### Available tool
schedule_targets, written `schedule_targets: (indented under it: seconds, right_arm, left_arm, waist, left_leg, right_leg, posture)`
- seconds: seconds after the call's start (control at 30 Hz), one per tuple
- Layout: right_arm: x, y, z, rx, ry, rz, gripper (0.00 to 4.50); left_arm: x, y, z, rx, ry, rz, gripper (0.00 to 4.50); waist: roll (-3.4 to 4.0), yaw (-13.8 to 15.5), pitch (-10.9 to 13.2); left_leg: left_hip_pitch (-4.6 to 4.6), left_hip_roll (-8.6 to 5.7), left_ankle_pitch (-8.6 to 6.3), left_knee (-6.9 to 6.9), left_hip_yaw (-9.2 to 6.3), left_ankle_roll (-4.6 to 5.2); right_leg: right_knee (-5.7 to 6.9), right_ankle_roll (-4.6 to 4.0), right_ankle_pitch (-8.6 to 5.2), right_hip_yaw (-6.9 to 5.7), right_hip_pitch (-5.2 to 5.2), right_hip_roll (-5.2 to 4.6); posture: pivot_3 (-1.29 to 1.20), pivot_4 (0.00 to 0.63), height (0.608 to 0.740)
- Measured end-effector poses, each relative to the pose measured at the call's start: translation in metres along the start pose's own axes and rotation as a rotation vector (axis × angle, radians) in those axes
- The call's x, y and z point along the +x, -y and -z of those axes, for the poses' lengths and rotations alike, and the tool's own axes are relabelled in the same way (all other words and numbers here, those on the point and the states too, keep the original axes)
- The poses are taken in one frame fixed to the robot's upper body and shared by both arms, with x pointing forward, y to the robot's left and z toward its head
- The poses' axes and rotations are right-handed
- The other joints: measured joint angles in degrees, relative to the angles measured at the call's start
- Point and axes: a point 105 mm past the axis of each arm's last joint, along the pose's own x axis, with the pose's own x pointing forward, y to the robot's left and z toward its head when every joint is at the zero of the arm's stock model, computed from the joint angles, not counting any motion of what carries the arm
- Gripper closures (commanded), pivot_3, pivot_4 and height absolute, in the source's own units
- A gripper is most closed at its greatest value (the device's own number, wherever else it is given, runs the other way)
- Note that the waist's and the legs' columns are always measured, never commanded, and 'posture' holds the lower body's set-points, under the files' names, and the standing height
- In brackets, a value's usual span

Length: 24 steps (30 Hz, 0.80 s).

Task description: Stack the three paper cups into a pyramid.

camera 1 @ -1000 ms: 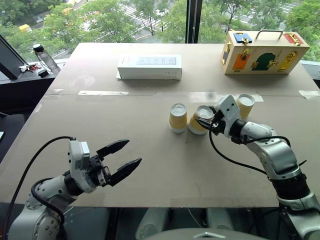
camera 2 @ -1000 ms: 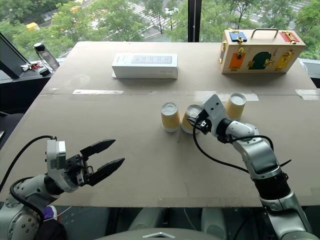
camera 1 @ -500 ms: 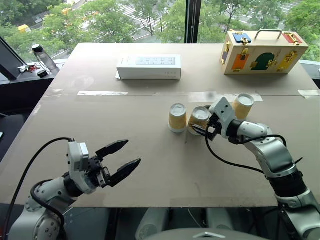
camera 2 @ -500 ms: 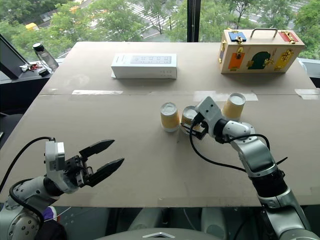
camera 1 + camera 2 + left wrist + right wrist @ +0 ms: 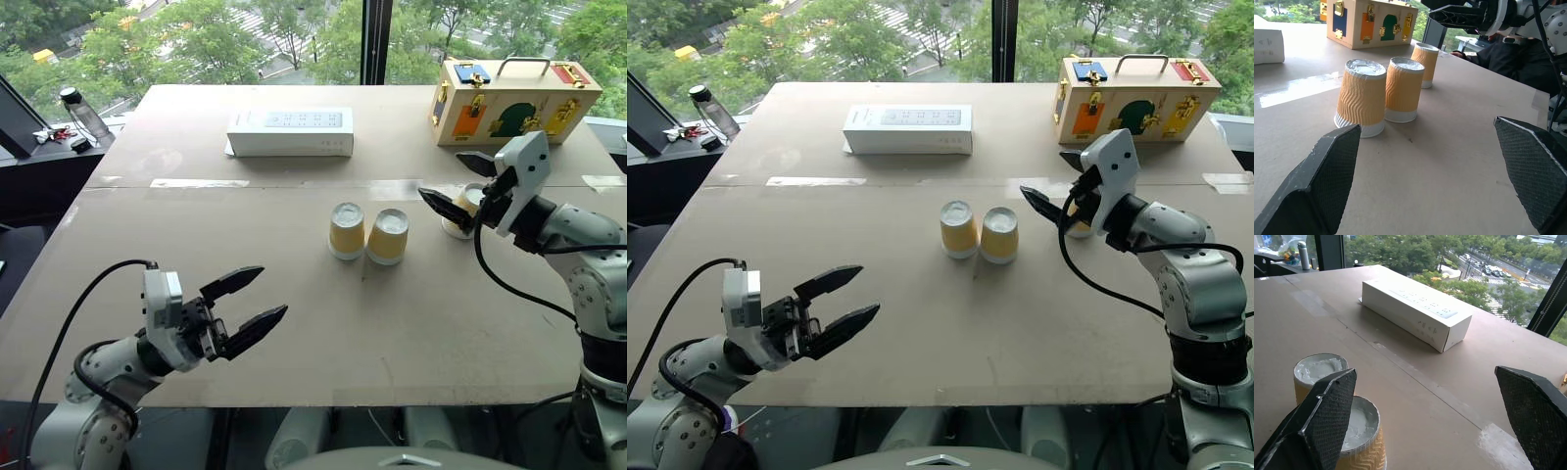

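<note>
Two of the paper cups (image 5: 347, 230) (image 5: 388, 236) stand upside down, side by side and almost touching, at the middle of the table. They have yellow-orange ribbed sides. The third cup (image 5: 460, 213) stands further right, partly hidden behind my right gripper (image 5: 440, 174). That gripper hovers open above and in front of it, holding nothing. My left gripper (image 5: 272, 291) is open and empty near the table's front left, well short of the cups. The left wrist view shows all three cups (image 5: 1361, 104) (image 5: 1404, 89) (image 5: 1425, 63) in a row.
A white rectangular box (image 5: 291, 131) lies at the back centre. A colourful wooden case (image 5: 511, 102) with a handle stands at the back right. A bottle (image 5: 86, 113) is off the table's far left corner. Tape strips (image 5: 201, 182) run across the tabletop.
My right gripper let go of the second cup, which now stands beside the first. The gripper opened wide, then rose and swung right towards the third cup. My left gripper has stayed put.
</note>
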Motion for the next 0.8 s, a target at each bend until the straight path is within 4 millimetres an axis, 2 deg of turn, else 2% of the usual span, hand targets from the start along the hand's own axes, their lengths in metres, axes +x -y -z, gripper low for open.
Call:
schedule_targets:
  seconds: [0.13, 0.37, 0.53, 0.63, 0.73, 0.77, 0.8]
  right_arm:
    - [-0.002, 0.031, 0.037, 0.043, -0.132, 0.156, 0.04]
    - [-0.001, 0.041, 0.065, 0.13, -0.21, 0.212, 0.04]
    - [0.0, 0.045, 0.078, 0.192, -0.233, 0.235, 0.04]
    - [-0.001, 0.046, 0.082, 0.205, -0.242, 0.239, 0.87]
    - [-0.001, 0.047, 0.081, 0.206, -0.236, 0.243, 2.07]
    - [-0.001, 0.046, 0.081, 0.208, -0.235, 0.241, 2.31]
    - [-0.001, 0.046, 0.08, 0.209, -0.233, 0.239, 2.32]
  left_arm:
    - [0.006, 0.015, -0.008, -0.001, 0.013, 0.096, 0.0]
    - [0.01, 0.019, -0.017, 0.008, 0.018, 0.136, 0.0]
    - [0.012, 0.023, -0.019, 0.016, 0.021, 0.145, 0.0]
    - [0.012, 0.023, -0.019, 0.016, 0.021, 0.142, 0.0]
    - [0.012, 0.023, -0.02, 0.013, 0.022, 0.143, 0.0]
    - [0.012, 0.023, -0.02, 0.013, 0.022, 0.143, 0.0]
    - [0.012, 0.023, -0.02, 0.013, 0.022, 0.143, 0.0]
  waist:
    - [0.02, 0.07, 0.01]
    - [0.02, -0.03, 0.01]
    - [0.02, 0.04, 0.01]
    - [0.02, 0.05, 0.01]
    - [0.02, 0.03, 0.01]
    - [0.02, 0.03, 0.01]
    - [0.02, 0.03, 0.01]
  left_leg:
    - [-0.02, 0.0, 0.01, -0.05, 0.18, -0.01]
    - [-0.01, 0.08, 0.02, -0.08, 0.36, -0.01]
    - [-0.01, 0.09, 0.02, -0.08, 0.38, -0.01]
    - [-0.01, 0.1, 0.01, -0.08, 0.39, -0.01]
    - [-0.01, 0.11, 0.01, -0.08, 0.4, -0.01]
    - [-0.01, 0.11, 0.01, -0.08, 0.4, -0.01]
    - [-0.01, 0.11, 0.01, -0.08, 0.4, -0.01]
  right_leg:
    - [0.0, -0.01, 0.01, 0.16, -0.04, -0.01]
    - [-0.01, -0.01, 0.01, 0.28, -0.07, 0.02]
    - [-0.02, -0.01, 0.02, 0.3, -0.07, 0.03]
    - [-0.02, -0.01, 0.02, 0.29, -0.07, 0.04]
    - [-0.02, -0.01, 0.02, 0.29, -0.07, 0.04]
    - [-0.02, -0.01, 0.02, 0.29, -0.07, 0.04]
    - [-0.02, -0.01, 0.02, 0.29, -0.07, 0.04]
  posture:
    - [0.0, 0.15, 0.74]
    - [0.0, 0.15, 0.74]
    - [0.0, 0.15, 0.74]
    - [0.0, 0.15, 0.74]
    - [0.0, 0.15, 0.74]
    - [0.0, 0.15, 0.74]
    - [0.0, 0.15, 0.74]
